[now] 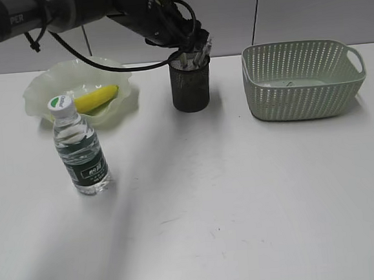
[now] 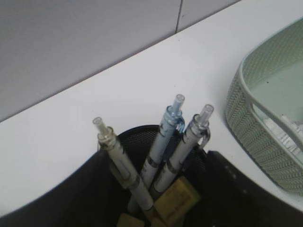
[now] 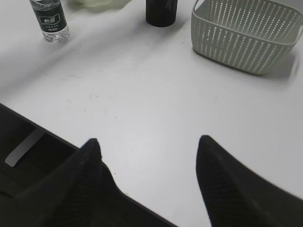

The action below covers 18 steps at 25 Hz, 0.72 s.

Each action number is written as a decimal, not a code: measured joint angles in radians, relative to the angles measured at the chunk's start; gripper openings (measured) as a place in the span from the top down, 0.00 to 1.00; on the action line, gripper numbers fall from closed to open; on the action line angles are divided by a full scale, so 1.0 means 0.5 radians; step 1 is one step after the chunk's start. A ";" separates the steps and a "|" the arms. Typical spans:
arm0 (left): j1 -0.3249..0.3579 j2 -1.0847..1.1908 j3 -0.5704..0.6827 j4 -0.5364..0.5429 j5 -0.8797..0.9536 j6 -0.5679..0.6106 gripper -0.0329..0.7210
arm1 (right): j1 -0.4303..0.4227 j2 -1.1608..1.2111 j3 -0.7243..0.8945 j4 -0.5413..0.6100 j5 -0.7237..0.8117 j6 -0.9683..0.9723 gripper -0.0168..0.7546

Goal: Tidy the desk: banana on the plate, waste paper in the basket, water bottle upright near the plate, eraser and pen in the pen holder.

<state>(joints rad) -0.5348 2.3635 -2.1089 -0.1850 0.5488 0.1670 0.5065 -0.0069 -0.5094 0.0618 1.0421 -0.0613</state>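
My left gripper [image 1: 193, 49] hangs over the black mesh pen holder [image 1: 190, 82]. Its fingers [image 2: 71, 198] stand apart on either side of the rim, open, gripping nothing. Three pens [image 2: 168, 132] stand in the holder, with a tan eraser [image 2: 177, 201] at the bottom. The banana [image 1: 96, 97] lies in the wavy green plate [image 1: 40, 86]. Just in front of the plate the water bottle [image 1: 81, 148] stands upright. The waste paper [image 2: 284, 135] lies inside the basket [image 1: 302, 79]. My right gripper [image 3: 149, 140] is open and empty above the desk [image 1: 212, 209], near its front edge.
The left arm and its cables [image 1: 99, 17] stretch from the upper left over the plate to the holder. A grey wall runs behind the desk. The desk's front edge [image 3: 57, 137] drops off just under the right gripper.
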 joint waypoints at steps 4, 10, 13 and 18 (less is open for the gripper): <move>0.000 -0.022 0.000 0.000 0.044 0.000 0.32 | 0.000 0.000 0.000 0.000 0.000 0.000 0.33; 0.000 -0.230 0.001 0.012 0.309 0.000 0.32 | 0.000 0.000 0.000 0.000 0.000 0.000 0.33; 0.000 -0.387 0.001 0.077 0.531 0.000 0.32 | 0.000 0.000 0.000 0.000 0.000 0.000 0.33; 0.000 -0.558 0.001 0.140 1.040 -0.004 0.32 | 0.000 0.000 0.000 0.000 0.000 0.000 0.33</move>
<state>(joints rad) -0.5348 2.0847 -2.1081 -0.1151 1.0688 0.1649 0.5065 -0.0069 -0.5094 0.0618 1.0421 -0.0613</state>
